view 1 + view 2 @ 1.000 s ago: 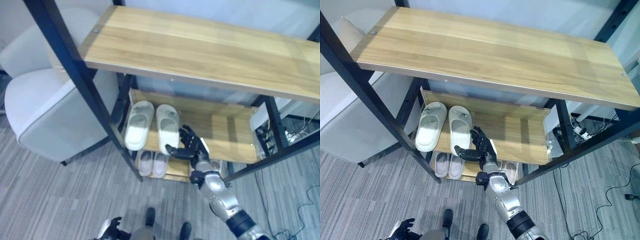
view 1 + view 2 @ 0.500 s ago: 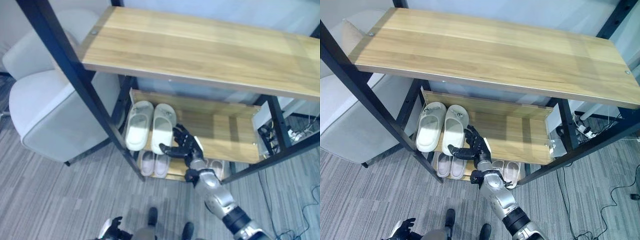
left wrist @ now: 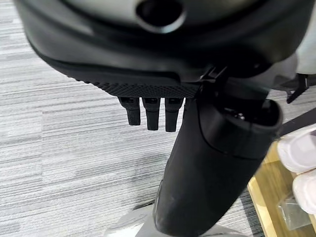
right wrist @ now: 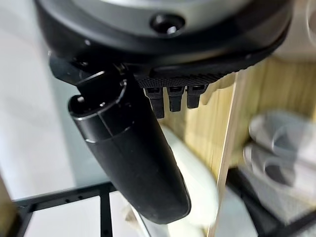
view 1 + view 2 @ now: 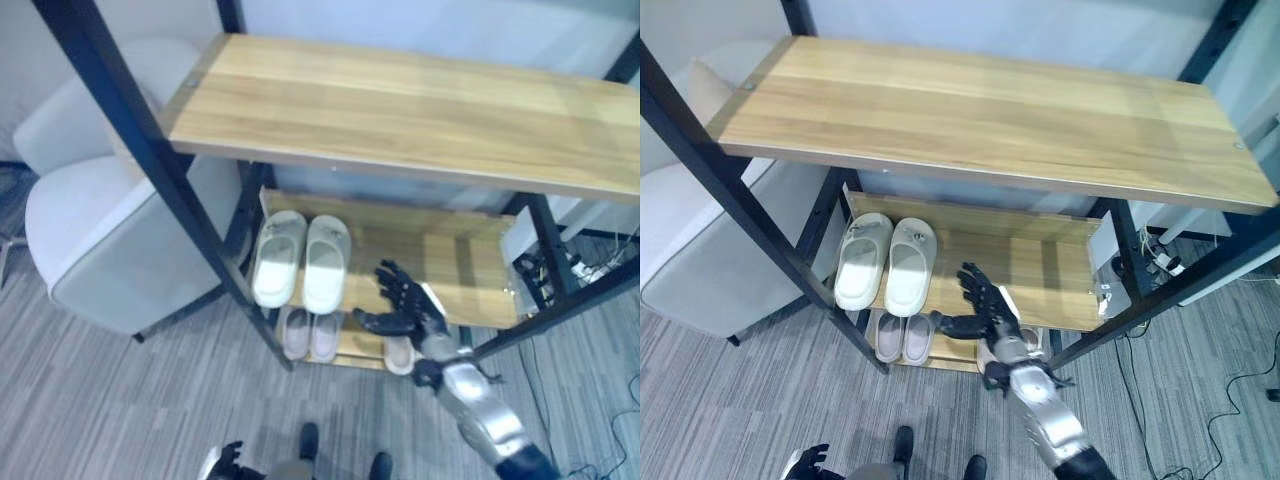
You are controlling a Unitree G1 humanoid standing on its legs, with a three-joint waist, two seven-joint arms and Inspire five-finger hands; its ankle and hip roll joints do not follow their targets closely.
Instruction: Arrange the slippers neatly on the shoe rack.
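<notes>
Slippers point(image 5: 302, 257), a cream pair, lie side by side at the left of the shoe rack point(image 5: 440, 270) middle shelf, right hand point(image 5: 405, 306) spread, empty, just right of them.

Pale grey upholstered armchair point(image 5: 110, 235) left of the rack, grey striped carpet floor point(image 5: 760, 400), white power strip with cables point(image 5: 1160, 262) at right
</notes>
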